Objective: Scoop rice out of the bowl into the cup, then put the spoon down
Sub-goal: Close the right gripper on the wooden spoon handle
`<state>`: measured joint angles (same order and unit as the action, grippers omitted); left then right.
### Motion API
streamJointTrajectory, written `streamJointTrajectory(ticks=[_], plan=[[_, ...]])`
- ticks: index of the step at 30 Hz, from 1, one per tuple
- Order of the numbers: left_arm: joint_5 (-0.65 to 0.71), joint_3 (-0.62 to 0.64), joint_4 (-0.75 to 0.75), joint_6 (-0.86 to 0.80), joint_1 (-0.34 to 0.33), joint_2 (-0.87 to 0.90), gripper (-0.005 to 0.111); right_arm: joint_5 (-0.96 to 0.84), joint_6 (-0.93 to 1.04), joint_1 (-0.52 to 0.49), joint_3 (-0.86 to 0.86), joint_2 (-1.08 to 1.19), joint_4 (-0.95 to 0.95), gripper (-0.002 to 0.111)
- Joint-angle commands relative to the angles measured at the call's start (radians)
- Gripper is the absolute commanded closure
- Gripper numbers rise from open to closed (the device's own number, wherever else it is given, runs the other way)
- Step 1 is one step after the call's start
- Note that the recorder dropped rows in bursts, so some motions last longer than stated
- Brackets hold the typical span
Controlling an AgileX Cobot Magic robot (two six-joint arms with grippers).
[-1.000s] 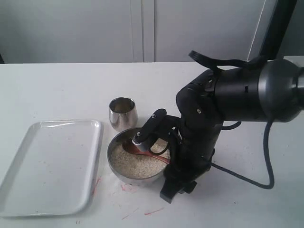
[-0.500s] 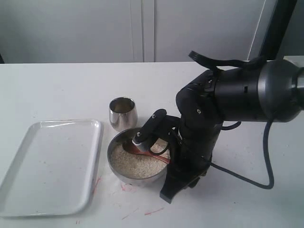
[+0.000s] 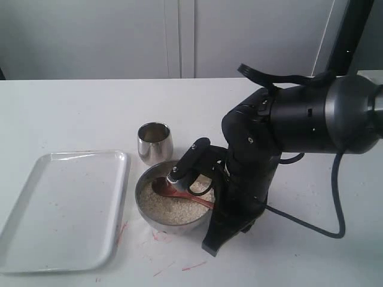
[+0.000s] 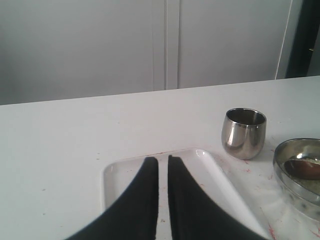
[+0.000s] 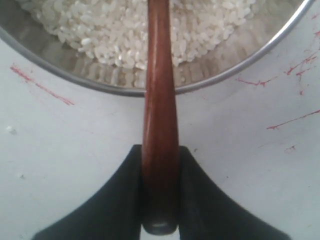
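The steel bowl (image 3: 157, 224) holds rice (image 3: 170, 210) near the table's middle. A reddish-brown spoon (image 3: 179, 192) lies with its head on the rice and its handle over the bowl's right rim. My right gripper (image 5: 160, 165) is shut on the spoon's handle (image 5: 159, 125) just outside the rim; in the exterior view the arm hides most of that grip. The steel cup (image 3: 155, 142) stands upright just behind the bowl. My left gripper (image 4: 163, 159) is held level above the table, its fingers nearly together with nothing between them. From there the cup (image 4: 243, 134) and bowl (image 4: 285, 175) show.
A white rectangular tray (image 3: 36, 239) lies left of the bowl, its right edge close to the bowl. Red marks streak the table (image 3: 191, 266) in front of the bowl. The bulky right arm (image 3: 299, 122) fills the space right of the bowl, with a cable trailing behind.
My right gripper's jaws have closed onto the spoon's handle. The spoon's head has shifted slightly left on the rice. The left gripper has not moved.
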<state>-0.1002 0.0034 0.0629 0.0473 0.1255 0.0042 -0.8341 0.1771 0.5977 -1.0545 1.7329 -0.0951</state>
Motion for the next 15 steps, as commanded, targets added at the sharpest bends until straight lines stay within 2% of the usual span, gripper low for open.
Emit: streamJointTrajectory(ticks=[1,15], plan=[[-0.005,-0.003,0.004,0.002,0.007,-0.004,0.092,-0.017,0.002,0.001,-0.005,0.001,-0.010,0.106],[-0.005,-0.003,0.004,0.002,0.007,-0.004,0.092,-0.053,0.002,0.001,-0.005,-0.051,-0.038,0.108]])
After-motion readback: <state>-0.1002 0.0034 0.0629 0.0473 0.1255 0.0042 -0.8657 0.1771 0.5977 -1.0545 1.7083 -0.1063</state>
